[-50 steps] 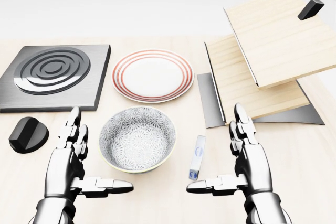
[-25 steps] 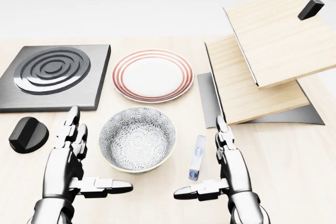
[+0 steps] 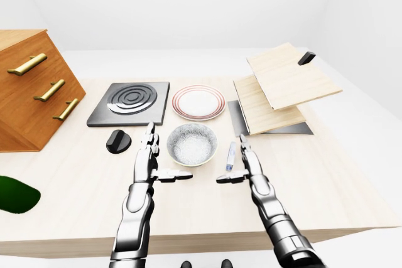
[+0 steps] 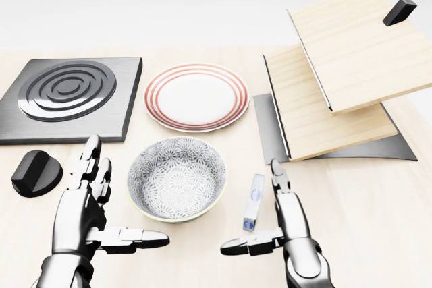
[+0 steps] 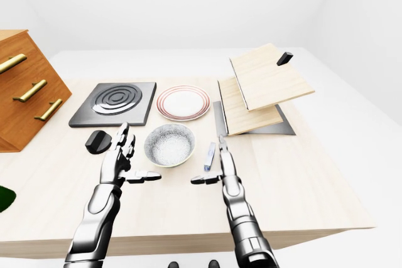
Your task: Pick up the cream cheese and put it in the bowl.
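The cream cheese [image 4: 254,202] lies flat on the pale wooden table [image 4: 378,207], a slim white packet with a blue mark, just to the right of the bowl [image 4: 177,178] in the head view and not touching it. The bowl, patterned grey and white, sits upright and holds nothing that I can see. The right hand [image 4: 283,224] stands just to the right of the packet with its fingers [image 4: 279,179] stretched upward and its thumb jutting leftward below the packet's near end — spread wide, gripping nothing, and whether it touches the packet I cannot tell. The left hand [image 4: 91,207] hovers at the bowl's left, likewise spread, fingers up and thumb pointing toward the bowl's lower rim, holding nothing. Above the bowl in the head view rests a white plate [image 4: 197,96] ringed in red, and to its left a dark hob plate [image 4: 67,96] with concentric rings. A black knob [image 4: 36,173] lies below the hob, near the left hand. At the right, two light wooden boards [image 4: 337,79] are stacked at a tilt over a grey sheet, with a small black block [image 4: 399,11] on the upper board. In the left-eye view a wooden drawer cabinet [image 3: 34,92] with brass handles stands at the table's far left, tipped at an angle.
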Robot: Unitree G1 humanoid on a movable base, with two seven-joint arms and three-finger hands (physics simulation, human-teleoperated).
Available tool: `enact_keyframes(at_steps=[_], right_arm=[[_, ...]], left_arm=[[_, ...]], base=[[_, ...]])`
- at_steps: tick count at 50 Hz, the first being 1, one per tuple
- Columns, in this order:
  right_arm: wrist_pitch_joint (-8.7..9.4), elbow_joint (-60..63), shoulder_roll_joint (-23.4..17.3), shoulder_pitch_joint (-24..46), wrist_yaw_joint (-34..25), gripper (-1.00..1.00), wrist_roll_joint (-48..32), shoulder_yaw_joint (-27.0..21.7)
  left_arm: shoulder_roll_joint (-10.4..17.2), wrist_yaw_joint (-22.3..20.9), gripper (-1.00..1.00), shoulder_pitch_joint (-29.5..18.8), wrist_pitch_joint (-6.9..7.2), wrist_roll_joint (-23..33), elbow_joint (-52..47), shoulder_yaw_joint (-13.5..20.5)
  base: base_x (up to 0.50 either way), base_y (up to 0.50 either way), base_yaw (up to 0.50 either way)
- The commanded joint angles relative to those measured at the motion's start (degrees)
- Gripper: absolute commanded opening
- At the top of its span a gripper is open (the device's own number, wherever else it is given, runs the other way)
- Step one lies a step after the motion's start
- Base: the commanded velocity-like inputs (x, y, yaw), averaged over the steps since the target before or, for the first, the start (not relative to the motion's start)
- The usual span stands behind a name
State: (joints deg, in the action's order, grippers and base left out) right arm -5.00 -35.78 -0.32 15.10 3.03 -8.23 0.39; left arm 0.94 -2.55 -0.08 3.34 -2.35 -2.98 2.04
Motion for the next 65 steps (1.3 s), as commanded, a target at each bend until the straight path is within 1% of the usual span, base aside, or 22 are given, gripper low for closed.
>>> enact_keyframes(at_steps=[1,4,7,14,21,24,29,30,31,32,44,53,55,57,58,60,65], right_arm=[[0.00,-4.4,0.2,2.4,1.1,1.00,-0.9,0.0],[0.00,-5.5,-0.1,3.4,3.5,1.00,-2.2,-0.1],[0.00,-6.9,0.1,4.0,3.6,1.00,-2.1,-0.1],[0.00,-8.4,0.4,4.5,4.9,1.00,-3.1,0.3],[0.00,-10.1,0.2,5.2,5.5,1.00,-3.1,0.0],[0.00,-11.0,0.1,5.6,5.8,1.00,-3.1,-0.1],[0.00,-13.0,-0.1,6.3,6.4,1.00,-3.1,-0.4],[0.00,-12.8,-0.1,6.2,6.6,-0.39,-3.1,-0.4],[0.00,-12.7,-0.1,6.1,6.6,-0.76,-3.0,-0.4],[0.00,-12.5,-0.1,6.1,6.7,-1.00,-3.2,-0.3],[0.00,-12.3,-0.2,6.1,7.2,-1.00,-2.8,-0.5],[0.00,-9.7,-0.1,5.1,7.4,-1.00,-3.0,-0.3],[0.00,-5.3,-0.2,3.7,8.3,-1.00,-3.7,-0.3],[0.00,2.8,-0.2,1.0,8.1,-1.00,-3.8,-0.3],[0.00,8.5,-0.4,-0.7,9.2,-1.00,-4.9,-0.4],[0.00,14.8,-0.5,-2.6,9.2,-1.00,-5.6,-0.3],[0.00,27.5,-0.4,-6.3,9.3,-1.00,-8.1,0.1]], left_arm=[[0.0,-0.1,1.00,0.0,0.41,-0.1,-0.4,0.0],[0.0,-0.2,1.00,0.0,0.24,-0.1,-0.2,0.0],[0.0,-0.2,1.00,0.0,0.47,-0.1,-0.4,0.0],[0.0,-0.3,1.00,0.0,0.26,-0.2,-0.2,0.0],[0.1,-0.6,1.00,0.3,0.88,-0.5,-1.1,0.1],[0.1,-0.6,1.00,0.4,1.66,-0.7,-2.3,0.2],[0.0,-0.7,1.00,0.7,1.66,-0.8,-3.0,0.2],[0.0,-0.7,1.00,0.7,1.66,-0.9,-3.1,0.2],[0.0,-0.7,1.00,0.8,1.66,-0.9,-3.2,0.2],[0.0,-0.7,1.00,0.8,1.66,-1.0,-3.4,0.2],[0.1,-1.3,1.00,1.4,1.66,-2.8,-7.6,0.9],[0.2,-1.4,1.00,1.3,1.66,-4.2,-9.5,1.6],[0.2,-1.4,1.00,1.3,1.66,-4.3,-9.4,1.7],[0.3,-1.4,1.00,1.2,1.66,-4.5,-9.0,1.7],[0.3,-1.5,1.00,1.2,1.66,-4.5,-9.0,1.7],[0.3,-1.5,1.00,1.3,1.66,-4.6,-9.3,1.7],[0.4,-1.4,1.00,1.1,1.66,-4.8,-9.5,1.9]], base=[[0.00,0.00,0.00],[0.00,0.00,0.00],[0.00,0.00,0.00],[0.00,0.00,0.00],[0.00,0.00,0.00],[0.00,0.00,0.00],[0.00,0.00,0.00],[0.00,0.00,0.00],[0.00,0.00,0.00],[0.00,0.00,0.00],[0.00,0.00,0.00],[0.00,0.00,0.00],[0.00,0.00,0.00],[0.00,0.00,0.00],[0.00,0.00,0.00],[0.00,0.00,0.00],[0.00,0.00,0.00]])
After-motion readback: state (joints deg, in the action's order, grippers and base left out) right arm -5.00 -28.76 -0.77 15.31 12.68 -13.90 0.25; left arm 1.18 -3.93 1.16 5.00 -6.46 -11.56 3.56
